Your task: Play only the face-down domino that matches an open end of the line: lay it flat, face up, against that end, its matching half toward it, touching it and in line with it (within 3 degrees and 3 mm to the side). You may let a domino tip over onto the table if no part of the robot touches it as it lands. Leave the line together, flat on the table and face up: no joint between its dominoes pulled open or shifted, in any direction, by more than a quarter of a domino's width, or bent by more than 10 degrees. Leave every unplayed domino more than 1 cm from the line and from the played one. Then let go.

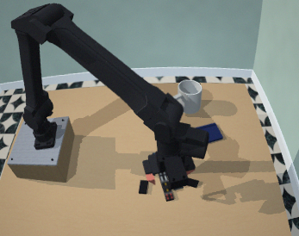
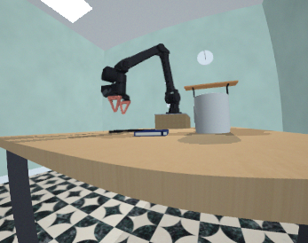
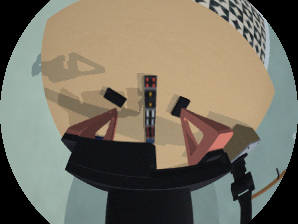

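Note:
A line of face-up dominoes runs straight, with red pips at its outer end, then yellow, then white. Nearer the wrist, red and blue pips show before the gripper body hides the rest. One face-down black domino lies apart, right of the line in the wrist view. Another face-down domino lies apart on the other side, turned at an angle. My gripper is open and empty, high above the table, its fingers spread either side of the line.
A blue flat box lies beyond the gripper. A grey mug stands at the back of the table. The arm's base block is at the left in the top view.

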Motion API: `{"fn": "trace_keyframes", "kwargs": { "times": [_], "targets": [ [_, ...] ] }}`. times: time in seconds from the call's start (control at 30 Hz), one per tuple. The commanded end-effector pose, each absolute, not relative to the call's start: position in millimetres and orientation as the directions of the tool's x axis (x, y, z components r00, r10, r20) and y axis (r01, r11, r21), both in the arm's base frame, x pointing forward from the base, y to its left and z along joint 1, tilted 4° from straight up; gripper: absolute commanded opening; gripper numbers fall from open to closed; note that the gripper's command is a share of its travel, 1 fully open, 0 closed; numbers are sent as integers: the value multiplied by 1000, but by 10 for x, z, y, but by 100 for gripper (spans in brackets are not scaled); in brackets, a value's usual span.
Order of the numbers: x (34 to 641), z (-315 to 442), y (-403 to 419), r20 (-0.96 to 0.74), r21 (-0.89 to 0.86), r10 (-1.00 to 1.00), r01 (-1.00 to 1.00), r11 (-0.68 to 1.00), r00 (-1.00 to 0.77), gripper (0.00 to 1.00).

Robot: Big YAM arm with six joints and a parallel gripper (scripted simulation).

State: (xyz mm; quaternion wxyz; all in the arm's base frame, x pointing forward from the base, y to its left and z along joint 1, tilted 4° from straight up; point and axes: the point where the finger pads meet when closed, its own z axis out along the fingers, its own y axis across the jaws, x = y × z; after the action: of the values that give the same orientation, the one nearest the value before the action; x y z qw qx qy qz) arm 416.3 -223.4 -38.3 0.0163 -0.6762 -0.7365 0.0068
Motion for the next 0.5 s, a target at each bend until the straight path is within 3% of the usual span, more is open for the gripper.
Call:
{"fn": "trace_keyframes", "kwargs": {
  "times": [0.0,0.47],
  "targets": [
    [4261,-314,-2282,-12,-1,996,996,84,-84,94],
    [4202,-354,-2255,4,-16,996,996,85,-85,94]
  ]
}}
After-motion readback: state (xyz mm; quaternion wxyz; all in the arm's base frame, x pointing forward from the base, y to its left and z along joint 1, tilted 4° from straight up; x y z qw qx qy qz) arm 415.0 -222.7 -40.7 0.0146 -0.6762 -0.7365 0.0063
